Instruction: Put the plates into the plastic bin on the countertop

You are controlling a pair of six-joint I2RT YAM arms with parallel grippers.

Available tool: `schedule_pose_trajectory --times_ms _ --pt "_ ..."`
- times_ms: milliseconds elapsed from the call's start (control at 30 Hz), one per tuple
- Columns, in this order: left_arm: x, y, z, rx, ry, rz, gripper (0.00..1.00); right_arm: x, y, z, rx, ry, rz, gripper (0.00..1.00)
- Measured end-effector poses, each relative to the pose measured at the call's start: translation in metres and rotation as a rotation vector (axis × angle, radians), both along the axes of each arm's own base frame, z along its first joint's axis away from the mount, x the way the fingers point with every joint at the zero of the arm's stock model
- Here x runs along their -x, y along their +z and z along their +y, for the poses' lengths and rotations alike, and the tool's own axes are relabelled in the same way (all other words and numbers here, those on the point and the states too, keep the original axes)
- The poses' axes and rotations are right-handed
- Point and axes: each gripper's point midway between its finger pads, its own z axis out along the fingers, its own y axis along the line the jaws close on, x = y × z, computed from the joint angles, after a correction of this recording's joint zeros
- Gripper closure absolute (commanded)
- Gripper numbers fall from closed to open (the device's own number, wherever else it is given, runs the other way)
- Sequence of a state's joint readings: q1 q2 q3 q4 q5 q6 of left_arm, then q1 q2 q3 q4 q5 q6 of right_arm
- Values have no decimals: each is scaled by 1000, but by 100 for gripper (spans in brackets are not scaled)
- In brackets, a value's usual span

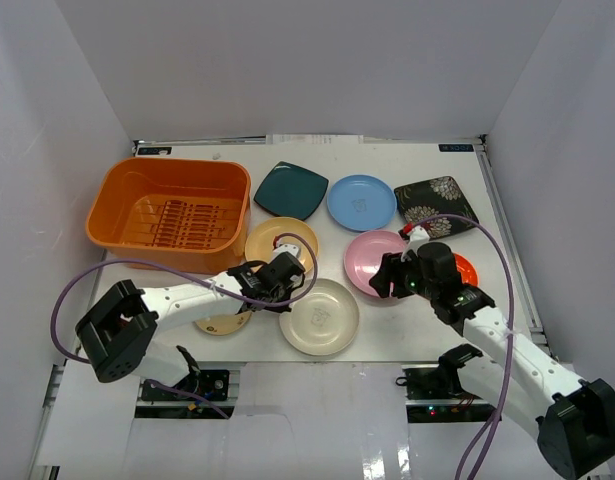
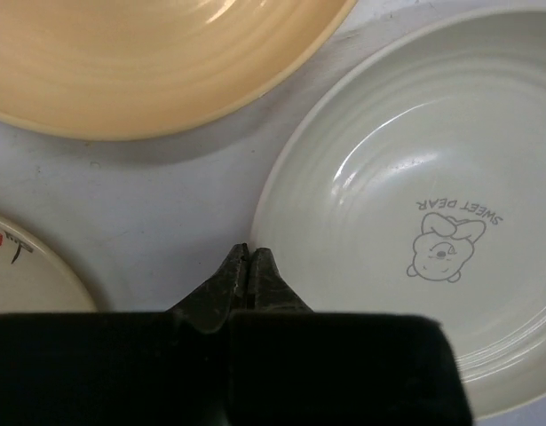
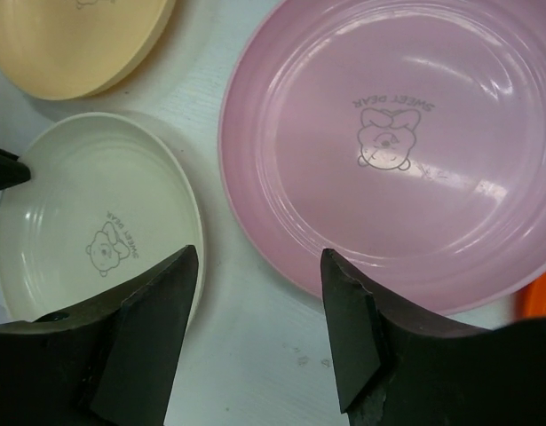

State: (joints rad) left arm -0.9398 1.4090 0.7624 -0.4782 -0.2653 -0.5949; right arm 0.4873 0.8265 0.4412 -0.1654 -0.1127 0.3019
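Just beside the closed left jaws lies the cream plate (image 2: 415, 177).

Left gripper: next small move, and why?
Probably open the left gripper and set its fingers astride the rim of the cream plate before closing. In the left wrist view the jaws are pinched shut right at that rim with nothing visible between them, so no plate looks held, and the orange bin holds no plates.

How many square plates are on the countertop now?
2: the dark teal plate just right of the orange bin, and the black floral plate at the far right. The arms may hide others.
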Motion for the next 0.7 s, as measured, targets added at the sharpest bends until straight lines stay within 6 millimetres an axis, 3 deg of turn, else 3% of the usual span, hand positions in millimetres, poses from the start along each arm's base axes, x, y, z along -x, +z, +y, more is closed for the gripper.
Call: schedule_pose_trajectory --times_ms 167,300,400,467,567,700 --pt "0 4 -2 17 -4 -4 100 -2 -11 -4 54 -17 13 38" --pt "3 24 -4 70 -17 -26 100 1 -24 2 97 21 44 38" --pt "-2 57 -2 103 -15 -84 100 3 -34 7 140 58 68 43" --pt "-11 90 0 137 2 -158 100 2 -36 10 156 72 74 44" --pt "-27 140 5 196 47 -260 100 -2 -31 11 152 69 49 45" --pt "-53 184 29 236 151 -360 100 -7 -19 15 124 67 2 44"
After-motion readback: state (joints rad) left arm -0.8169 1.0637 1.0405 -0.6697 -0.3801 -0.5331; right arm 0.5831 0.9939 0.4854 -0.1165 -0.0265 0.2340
